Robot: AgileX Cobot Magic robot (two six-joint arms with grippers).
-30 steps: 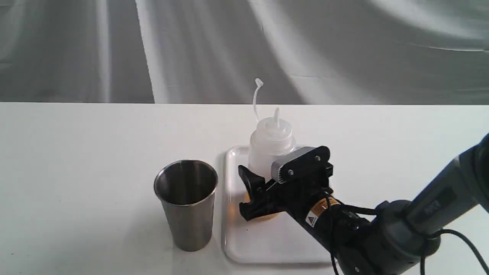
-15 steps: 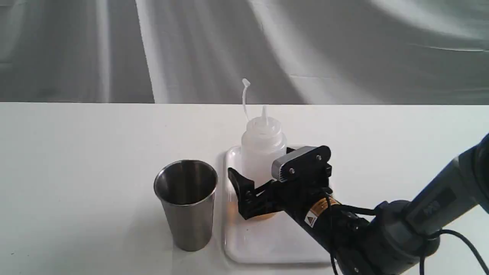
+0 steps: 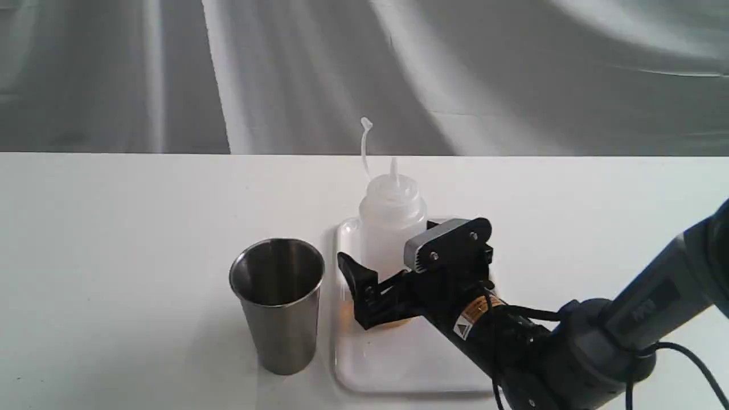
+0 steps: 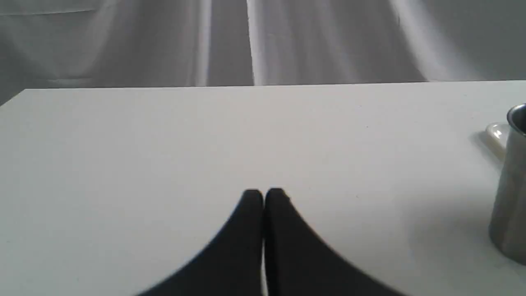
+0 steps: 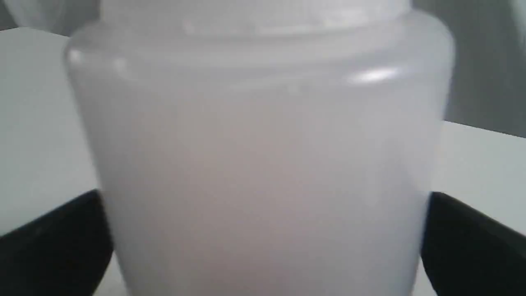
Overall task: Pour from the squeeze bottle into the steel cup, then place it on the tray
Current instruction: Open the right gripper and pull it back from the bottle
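Progress first, reading left to right: we are seeing the left gripper (image 4: pixel 263 193) hovering over the bare table (image 3: pixel 114 228), its fingers pressed together on nothing. The steel cup (image 3: pixel 277 307) is standing upright just beside the tray (image 3: pixel 398 359), and we are unable to tell whether any liquid is sitting in its dark interior. The squeeze bottle (image 3: pixel 392 222) is standing upright on the tray, nozzle uncapped, a little amber liquid showing at its base. The right gripper (image 3: pixel 379 259) is straddling the bottle's lower body with its jaws spread, the near finger looking clear of the plastic. We are judging the pour done and the bottle set down, leaving only the arm's retreat. Counting, we are finding one cup, one bottle, one tray and two grippers.
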